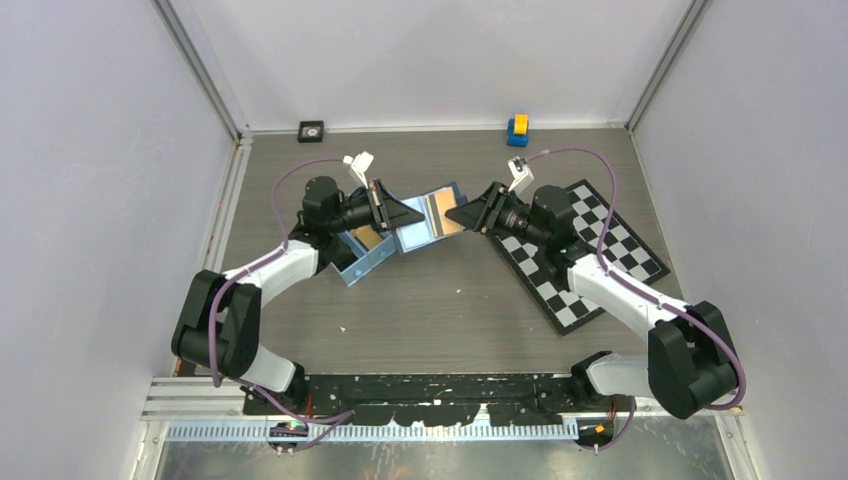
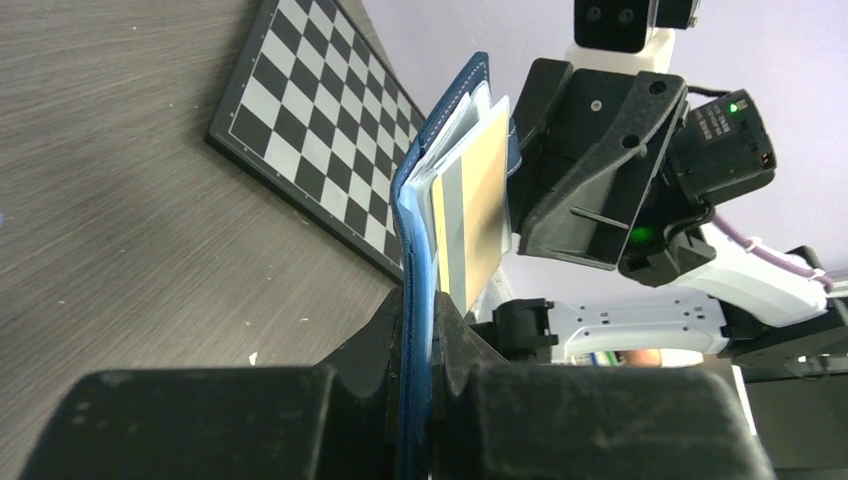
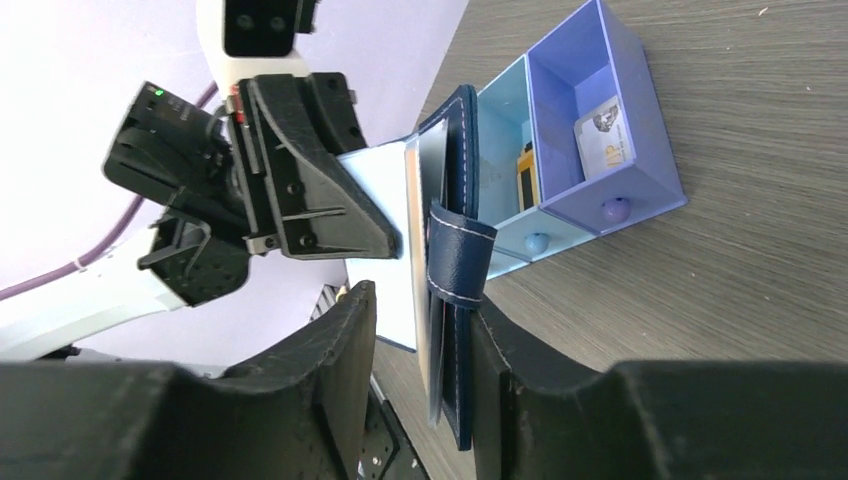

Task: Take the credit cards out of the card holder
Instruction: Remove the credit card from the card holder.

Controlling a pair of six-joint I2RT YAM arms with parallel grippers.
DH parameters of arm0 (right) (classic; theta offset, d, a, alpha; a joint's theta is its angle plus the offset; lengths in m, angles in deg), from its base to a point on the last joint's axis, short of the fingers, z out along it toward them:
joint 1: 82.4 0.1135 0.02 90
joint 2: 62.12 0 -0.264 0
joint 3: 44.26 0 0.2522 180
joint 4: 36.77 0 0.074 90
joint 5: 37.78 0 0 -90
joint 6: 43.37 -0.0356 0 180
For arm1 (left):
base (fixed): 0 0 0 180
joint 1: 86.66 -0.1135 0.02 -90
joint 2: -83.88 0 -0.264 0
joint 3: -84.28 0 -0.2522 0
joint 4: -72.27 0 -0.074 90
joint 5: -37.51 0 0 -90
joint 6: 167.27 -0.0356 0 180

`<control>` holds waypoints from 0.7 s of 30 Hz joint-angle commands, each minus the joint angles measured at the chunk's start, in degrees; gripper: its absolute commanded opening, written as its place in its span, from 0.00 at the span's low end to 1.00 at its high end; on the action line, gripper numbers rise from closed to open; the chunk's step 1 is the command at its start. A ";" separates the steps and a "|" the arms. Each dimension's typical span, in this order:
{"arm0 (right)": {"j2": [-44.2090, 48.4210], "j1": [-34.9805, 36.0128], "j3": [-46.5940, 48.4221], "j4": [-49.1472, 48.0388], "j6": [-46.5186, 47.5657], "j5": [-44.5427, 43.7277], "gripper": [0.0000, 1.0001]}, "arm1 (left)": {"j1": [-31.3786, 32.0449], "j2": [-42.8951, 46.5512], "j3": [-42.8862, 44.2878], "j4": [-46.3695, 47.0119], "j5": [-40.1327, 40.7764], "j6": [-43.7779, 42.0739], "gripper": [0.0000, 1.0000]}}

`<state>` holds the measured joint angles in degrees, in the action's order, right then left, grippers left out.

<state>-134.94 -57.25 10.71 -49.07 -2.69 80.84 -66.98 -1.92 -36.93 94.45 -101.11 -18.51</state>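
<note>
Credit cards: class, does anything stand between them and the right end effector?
Nothing visible does. The credit cards in the card holder sit between the right end effector's fingers; the left end effector clamps the opposite flap.

Dark grey worktop (image 1: 440, 320) with thin wood lines. Plain pale back wall (image 1: 430, 60), left wall (image 1: 90, 200) and right wall (image 1: 760, 180) close around it. Shiny metal posts (image 1: 200, 70) in both back corners, leaning outward toward the top of the view. Silver rail (image 1: 400, 432) with little teeth along the near edge. Soft, even light all over, a bit purple on the walls.
</note>
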 commanded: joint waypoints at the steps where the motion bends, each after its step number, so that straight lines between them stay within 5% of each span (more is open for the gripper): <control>1: -0.39 -0.30 3.41 2.40 2.60 1.49 0.39 | 1.22 4.67 3.19 -10.49 1.26 -8.73 0.00; 7: -2.11 -0.32 4.39 2.71 2.54 3.06 0.20 | 1.32 5.16 3.63 -12.97 2.36 -10.25 0.00; 13: -0.39 -0.34 2.49 2.42 2.57 -1.39 0.04 | 1.17 9.36 3.99 -24.69 13.14 -15.48 0.43; 18: 3.16 -0.38 0.17 3.68 3.89 -7.72 0.00 | 0.31 17.79 2.43 -35.57 30.38 -18.86 0.58; 21: 3.99 -0.42 -0.30 4.51 4.54 -10.08 0.01 | 0.27 22.98 -2.01 -30.17 30.90 -18.61 0.59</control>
<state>-134.15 -57.40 10.78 -43.54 0.15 75.90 -66.28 13.97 -35.61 63.15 -78.14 -34.55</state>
